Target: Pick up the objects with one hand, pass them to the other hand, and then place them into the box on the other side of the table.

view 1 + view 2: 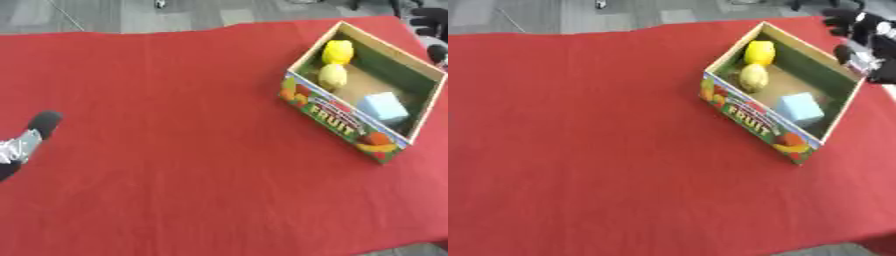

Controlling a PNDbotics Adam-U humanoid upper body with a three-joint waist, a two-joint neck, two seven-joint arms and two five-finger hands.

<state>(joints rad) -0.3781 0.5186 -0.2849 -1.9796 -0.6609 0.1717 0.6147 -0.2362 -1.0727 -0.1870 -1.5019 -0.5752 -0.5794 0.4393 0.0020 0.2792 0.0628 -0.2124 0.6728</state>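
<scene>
The box sits near the far right corner of the worktop, turned askew to its edges, with "FRUIT" printed on its long near wall. Inside lie three things: a bright yellow object at the far end, a duller yellow rounded one just beside it, and a pale blue block toward the near end. No loose object shows anywhere on the red cloth, so the placing appears finished for everything in sight.

The right hand hangs just beyond the box's far right wall, above the worktop's right edge. It carries nothing; whether its fingers are straight or curled cannot be told. If the step in hand is the retreat after a drop, the hand does best to lift clear before moving sideways, so that it does not catch the tall wall and shove the box.

The left hand shows only as a dark fingertip and a silver part at the worktop's left edge, well apart from the box, with nothing in it; how far open it is cannot be told either.

The left eye view alone catches that left hand; the right eye view misses it. The right eye view, in turn, shows much more of the right hand, which the left eye view cuts to dark patches at its upper right corner.
</scene>
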